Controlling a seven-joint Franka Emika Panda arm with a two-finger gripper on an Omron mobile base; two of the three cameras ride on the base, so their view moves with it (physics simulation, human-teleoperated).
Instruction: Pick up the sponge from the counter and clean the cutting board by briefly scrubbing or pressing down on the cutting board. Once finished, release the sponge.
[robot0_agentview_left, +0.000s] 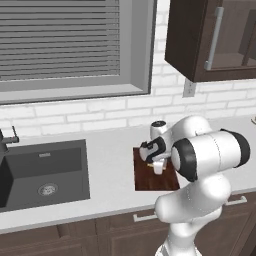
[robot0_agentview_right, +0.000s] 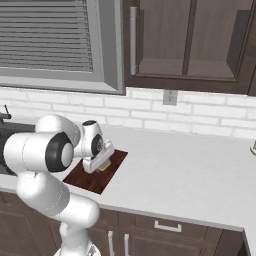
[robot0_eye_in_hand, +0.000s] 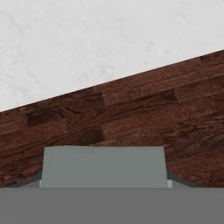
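Down low, the gripper (robot0_agentview_right: 101, 165) clamped the sponge (robot0_eye_in_hand: 104, 166) against the cutting board (robot0_agentview_left: 146, 181) on the counter (robot0_agentview_right: 185, 180).

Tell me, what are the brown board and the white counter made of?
The cutting board looks like wood with a matte finish: dark reddish-brown, with streaky grain and plank seams. The counter looks like smooth polished stone, maybe marble, since faint grey veins cross its pale surface. Being rendered, it could equally be laminate.

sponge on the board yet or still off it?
On it. The sponge sits under the gripper over the cutting board; the hand view shows its grey-green top against the wood.
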